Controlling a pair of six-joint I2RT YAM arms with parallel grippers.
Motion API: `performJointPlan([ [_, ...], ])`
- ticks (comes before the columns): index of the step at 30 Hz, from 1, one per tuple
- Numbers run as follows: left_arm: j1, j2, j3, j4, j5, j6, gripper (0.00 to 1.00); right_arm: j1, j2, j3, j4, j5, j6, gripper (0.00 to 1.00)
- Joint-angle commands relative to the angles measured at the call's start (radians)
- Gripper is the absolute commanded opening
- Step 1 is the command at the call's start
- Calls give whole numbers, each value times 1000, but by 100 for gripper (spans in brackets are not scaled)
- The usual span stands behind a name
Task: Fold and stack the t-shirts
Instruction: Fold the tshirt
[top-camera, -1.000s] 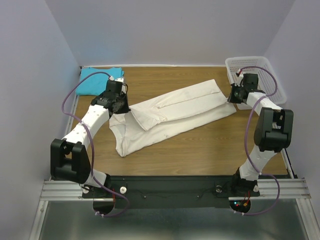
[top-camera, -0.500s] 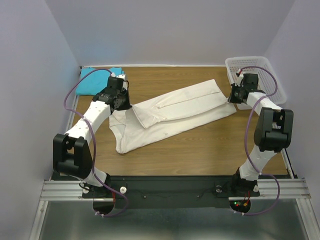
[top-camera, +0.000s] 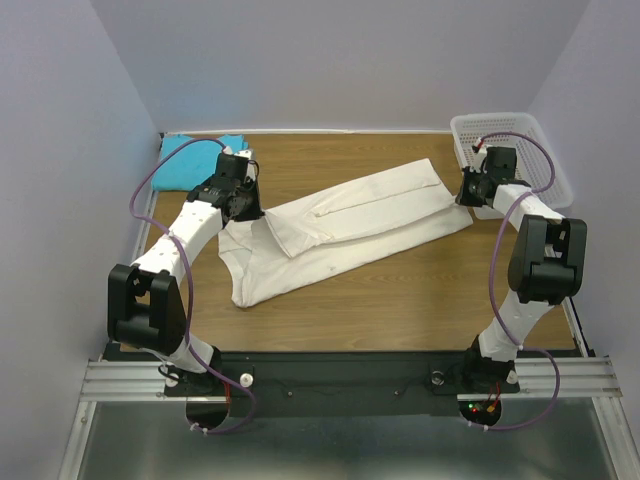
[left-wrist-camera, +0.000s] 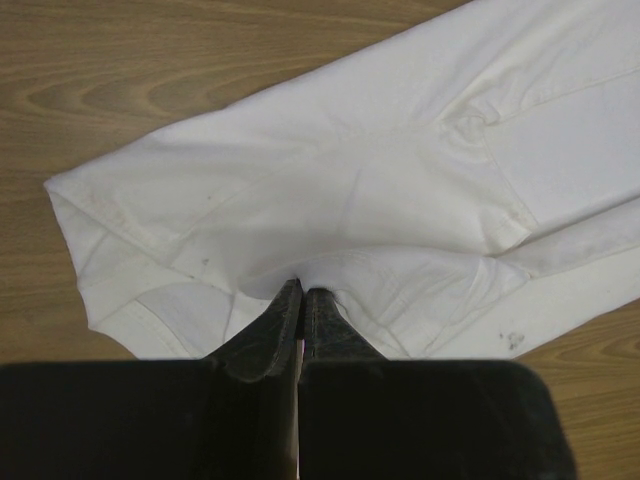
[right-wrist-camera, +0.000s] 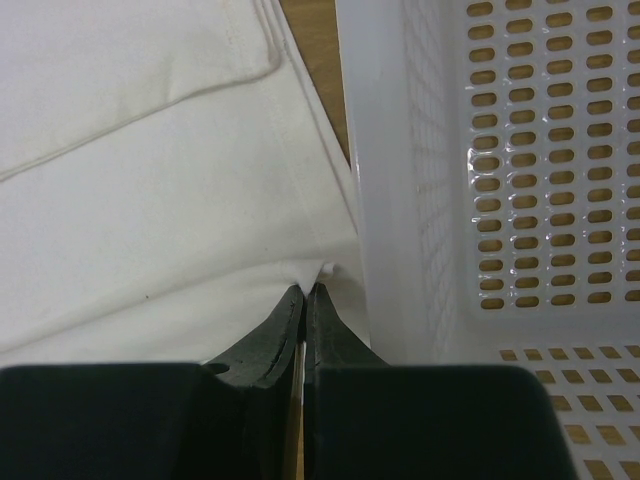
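Observation:
The cream-white t-shirt (top-camera: 340, 225) lies folded lengthwise in a long slanted band across the table. My left gripper (top-camera: 246, 207) is shut on its cloth at the left end, near a sleeve (left-wrist-camera: 160, 260); the pinched fabric (left-wrist-camera: 300, 275) rises into the fingertips. My right gripper (top-camera: 466, 196) is shut on the shirt's right corner (right-wrist-camera: 318, 272), right beside the basket wall. The turquoise-blue t-shirt (top-camera: 190, 160) lies folded at the far left corner, partly behind the left arm.
A white plastic mesh basket (top-camera: 520, 150) stands at the far right, its wall (right-wrist-camera: 390, 200) touching the shirt's hem. Purple cables loop over both arms. Grey walls close in the table on three sides.
The left gripper has moved a little away with the pinched cloth, drawing the shirt's left end with it. The right arm has stayed still.

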Motion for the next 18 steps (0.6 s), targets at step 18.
performJointPlan([
  [18,6,4,44,26,6,15,0,3,-12,33,82,21,-16,5],
])
